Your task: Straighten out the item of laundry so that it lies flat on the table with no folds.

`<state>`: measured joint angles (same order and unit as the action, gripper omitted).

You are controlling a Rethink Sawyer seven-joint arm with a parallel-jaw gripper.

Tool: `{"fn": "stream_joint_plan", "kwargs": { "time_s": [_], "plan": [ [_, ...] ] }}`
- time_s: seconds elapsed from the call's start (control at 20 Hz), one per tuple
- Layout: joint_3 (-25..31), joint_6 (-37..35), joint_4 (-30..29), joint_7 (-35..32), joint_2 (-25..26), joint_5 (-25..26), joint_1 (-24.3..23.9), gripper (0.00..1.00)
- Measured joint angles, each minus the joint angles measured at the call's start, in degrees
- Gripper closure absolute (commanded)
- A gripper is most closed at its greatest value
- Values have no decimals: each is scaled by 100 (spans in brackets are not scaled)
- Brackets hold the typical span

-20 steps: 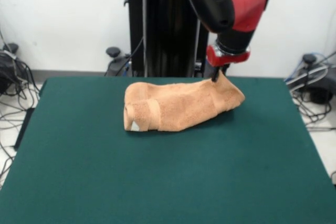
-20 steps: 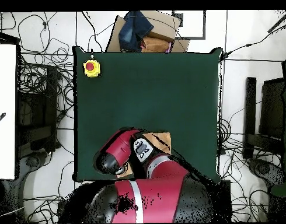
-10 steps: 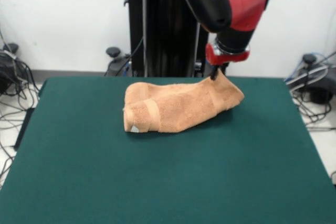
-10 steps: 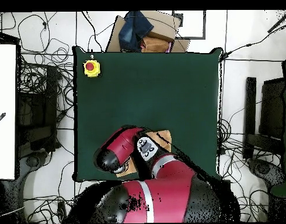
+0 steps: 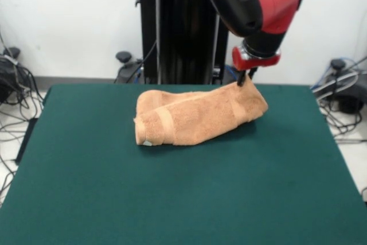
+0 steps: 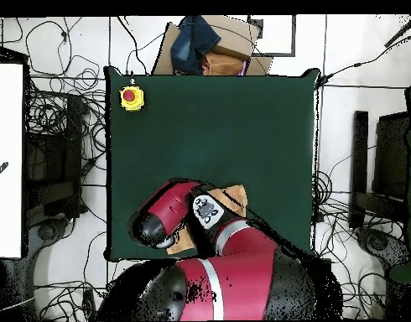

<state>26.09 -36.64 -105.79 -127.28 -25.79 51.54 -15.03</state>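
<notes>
The item of laundry, an orange-tan towel, lies bunched and folded over on the far half of the green table. A woven band wraps its left end, where a small white tag peeks out. My gripper is at the towel's right end, shut on a corner that is pulled up into a small peak. In the overhead view the red arm covers most of the towel, hides the gripper, and leaves only tan patches showing on the table.
A yellow box with a red button sits at one table corner in the overhead view. A cardboard box with dark cloth lies past the table's edge. Cables cover the floor around the table.
In the front view my gripper has shifted slightly to the right with the towel corner. The towel's right end followed, and its left end rolled so that the tag shows less.
</notes>
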Motion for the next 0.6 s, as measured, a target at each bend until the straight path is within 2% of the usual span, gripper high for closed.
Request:
{"fn": "stream_joint_plan", "kwargs": {
  "time_s": [0.6],
  "plan": [
    [236,-638,199,0,7,-272,-93,100]
  ]
}}
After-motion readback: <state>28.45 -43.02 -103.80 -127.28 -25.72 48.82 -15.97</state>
